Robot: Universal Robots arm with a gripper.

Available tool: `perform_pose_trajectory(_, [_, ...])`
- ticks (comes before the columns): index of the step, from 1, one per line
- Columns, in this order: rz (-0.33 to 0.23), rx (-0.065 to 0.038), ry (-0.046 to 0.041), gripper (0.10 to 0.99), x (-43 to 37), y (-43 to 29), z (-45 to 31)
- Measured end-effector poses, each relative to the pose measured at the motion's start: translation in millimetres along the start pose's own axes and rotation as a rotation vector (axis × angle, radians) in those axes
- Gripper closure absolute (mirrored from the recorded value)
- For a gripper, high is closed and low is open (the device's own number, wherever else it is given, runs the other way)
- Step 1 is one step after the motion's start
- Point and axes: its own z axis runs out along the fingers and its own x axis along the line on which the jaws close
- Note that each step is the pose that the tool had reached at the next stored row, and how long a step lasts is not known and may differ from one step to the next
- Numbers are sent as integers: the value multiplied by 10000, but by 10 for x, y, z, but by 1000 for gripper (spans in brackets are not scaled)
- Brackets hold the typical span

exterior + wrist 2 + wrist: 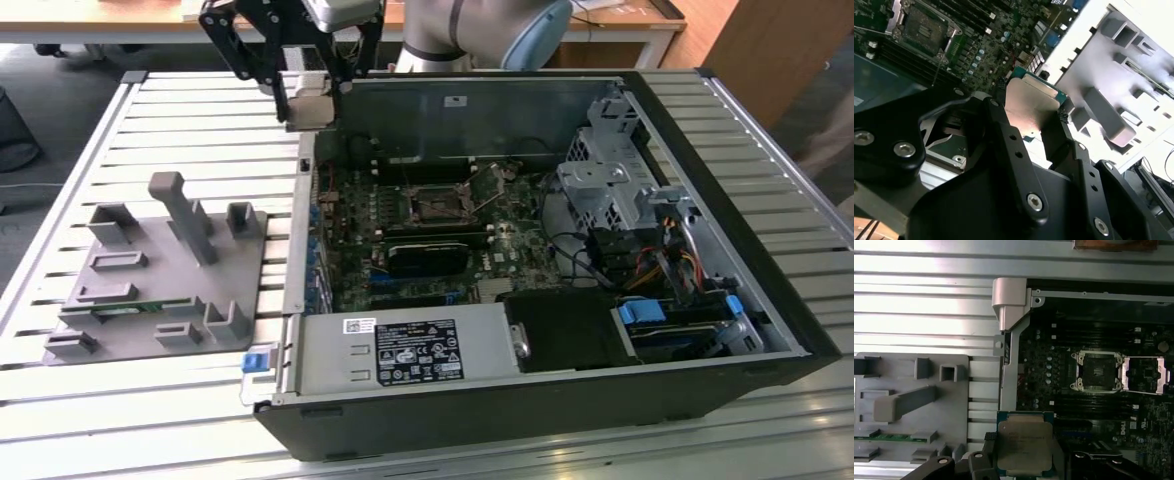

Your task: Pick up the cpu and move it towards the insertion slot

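The gripper [1024, 465] is clamped on the cpu [1025, 442], its fingers [1004, 135] pinching opposite edges, chip held in the air over the case wall. The insertion slot [1099, 371], frame open, lies toward two o'clock from the chip in the first wrist view. The thin edge grip could let the chip tilt or slip, and it might drop onto the motherboard [441, 240], damaging socket pins

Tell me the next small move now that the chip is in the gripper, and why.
Probably carry the cpu sideways over the motherboard toward the insertion slot, keeping height. In the first wrist view the gripper holds it above the case's edge, the slot lies apart from it, and the slot's frame looks open.
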Motion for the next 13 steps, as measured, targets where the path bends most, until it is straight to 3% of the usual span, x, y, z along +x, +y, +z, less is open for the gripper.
perform_pose_trajectory(13, [-1,1,1,557,-311,95,8])
